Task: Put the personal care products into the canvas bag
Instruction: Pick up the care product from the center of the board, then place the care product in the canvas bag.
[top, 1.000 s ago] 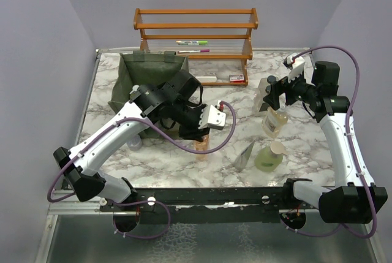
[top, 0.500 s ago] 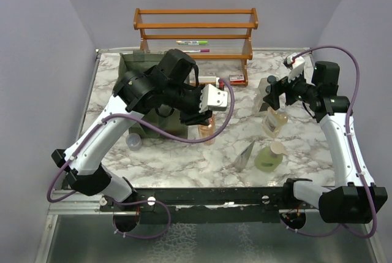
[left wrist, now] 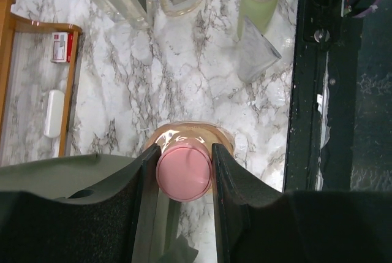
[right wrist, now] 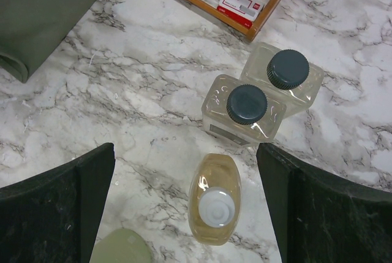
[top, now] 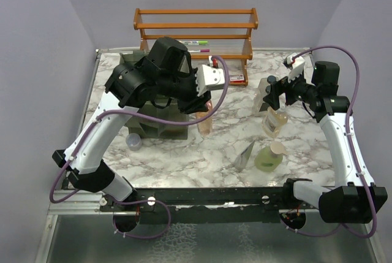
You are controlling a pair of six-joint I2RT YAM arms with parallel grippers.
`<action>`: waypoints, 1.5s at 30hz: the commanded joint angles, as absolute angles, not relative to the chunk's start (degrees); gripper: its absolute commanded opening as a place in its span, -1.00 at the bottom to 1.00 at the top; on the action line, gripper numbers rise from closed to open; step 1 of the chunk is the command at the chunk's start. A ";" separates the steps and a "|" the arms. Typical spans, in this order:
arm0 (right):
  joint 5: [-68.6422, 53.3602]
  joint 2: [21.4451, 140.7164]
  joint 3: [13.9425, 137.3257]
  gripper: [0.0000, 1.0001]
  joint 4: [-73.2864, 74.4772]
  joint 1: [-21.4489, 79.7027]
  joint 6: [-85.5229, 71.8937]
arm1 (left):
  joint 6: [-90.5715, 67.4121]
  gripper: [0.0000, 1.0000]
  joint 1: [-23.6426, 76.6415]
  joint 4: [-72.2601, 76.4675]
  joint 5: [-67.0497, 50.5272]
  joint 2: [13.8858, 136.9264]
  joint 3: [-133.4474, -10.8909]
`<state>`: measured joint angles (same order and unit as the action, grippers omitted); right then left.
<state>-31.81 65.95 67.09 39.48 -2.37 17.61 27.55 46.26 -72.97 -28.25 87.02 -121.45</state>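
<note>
My left gripper (top: 204, 107) (left wrist: 182, 156) is shut on the pink cap (left wrist: 184, 171) of the orange bottle (top: 205, 123), which hangs upright above the table by the right side of the olive canvas bag (top: 146, 127) (left wrist: 49, 174). My right gripper (top: 270, 95) (right wrist: 187, 174) is open and hovers over an amber bottle with a white cap (right wrist: 214, 198) (top: 274, 122). Two clear bottles with black caps (right wrist: 247, 105) stand just beyond it. A pale green bottle (top: 269, 157) (right wrist: 122, 247) and a grey pouch (top: 246, 154) (left wrist: 257, 54) sit nearer the front.
The wooden slatted rack (top: 196, 35) stands at the back with marker pens (top: 193, 46), a small red box (right wrist: 240, 3) and a white item (left wrist: 52, 113). A lavender cup (top: 133, 141) sits in front of the bag. My left arm covers much of the bag's opening.
My left arm has lifted the orange bottle and carried it back, toward the bag's right side. The right arm and the other bottles have not moved.
</note>
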 commanded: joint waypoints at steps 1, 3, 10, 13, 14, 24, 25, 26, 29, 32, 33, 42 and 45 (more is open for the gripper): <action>-31.96 65.26 67.32 0.99 39.20 -2.72 16.96 | 23.15 -1.00 43.46 -64.11 -29.97 85.88 -124.18; -32.12 65.42 67.35 0.99 39.20 -2.72 16.90 | 21.43 -1.00 41.97 -62.87 -30.62 85.66 -124.19; -32.21 65.73 67.50 0.99 39.19 -2.72 16.79 | 15.34 -1.00 37.10 -58.42 -31.43 84.67 -124.62; -32.24 65.75 67.50 0.99 39.20 -2.72 16.79 | 14.30 -1.00 36.28 -57.31 -31.50 84.42 -126.12; -32.20 65.74 67.50 0.99 39.20 -2.72 16.79 | 14.00 -1.00 36.10 -57.03 -31.05 84.48 -126.73; -32.25 65.74 67.59 0.99 39.29 -2.72 16.78 | 11.84 -1.00 35.69 -53.60 -25.37 85.80 -133.00; -32.21 65.74 67.57 0.98 39.29 -2.72 16.78 | 11.72 -1.00 35.68 -53.35 -24.29 85.90 -133.48; -32.22 65.68 67.51 0.99 39.24 -2.72 16.79 | 11.53 -1.00 35.62 -53.09 -23.15 85.99 -133.92; -32.05 65.40 67.29 0.99 39.29 -2.72 16.78 | 10.79 -1.00 34.76 -52.20 -20.25 86.06 -135.01; -32.11 65.30 66.91 0.99 39.04 -2.72 16.79 | 9.76 -1.00 33.40 -51.70 -19.90 86.36 -137.13; -32.13 65.30 66.82 0.99 38.95 -2.72 16.71 | 9.36 -1.00 32.91 -51.57 -20.13 86.47 -137.94; -31.93 65.25 66.47 0.99 38.77 -2.73 16.86 | 7.49 -1.00 27.82 -50.59 -16.43 86.34 -141.06; -32.15 65.54 66.45 0.99 38.63 -2.72 16.80 | 7.30 -1.00 25.77 -50.30 -12.78 85.73 -140.40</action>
<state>-31.81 65.95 67.07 39.46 -2.37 17.58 8.19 28.05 -59.88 -18.72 88.20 -138.21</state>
